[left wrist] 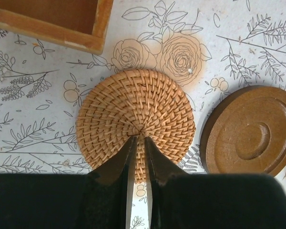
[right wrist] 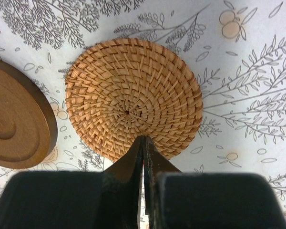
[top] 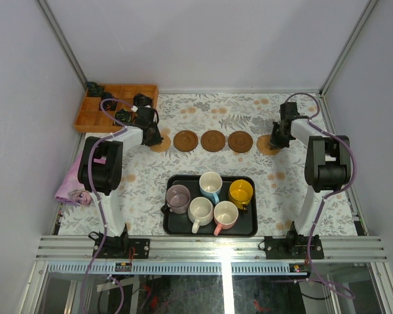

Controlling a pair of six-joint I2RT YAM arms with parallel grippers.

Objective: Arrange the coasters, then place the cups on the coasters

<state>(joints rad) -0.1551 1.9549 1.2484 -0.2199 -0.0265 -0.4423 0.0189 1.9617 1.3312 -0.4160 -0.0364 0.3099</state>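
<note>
Five coasters lie in a row on the flowered cloth. The two end ones are woven tan discs (top: 162, 146) (top: 264, 145), and between them are three dark brown ones (top: 185, 140) (top: 213, 140) (top: 240, 141). My left gripper (top: 152, 136) (left wrist: 139, 138) is shut, its tips over the middle of the left woven coaster (left wrist: 133, 105). My right gripper (top: 278, 139) (right wrist: 144, 138) is shut over the right woven coaster (right wrist: 133, 90). Both discs lie flat. The mauve (top: 178, 197), light blue (top: 210, 185), yellow (top: 240, 193), cream (top: 200, 211) and pink-handled (top: 225, 214) cups stand on a tray.
The black tray (top: 209, 232) sits at the near middle. An orange wooden box (top: 92, 118) (left wrist: 47, 24) with small black objects stands at the back left, close to the left coaster. A pink cloth (top: 71, 186) lies at the left edge. A brown coaster lies beside each woven one.
</note>
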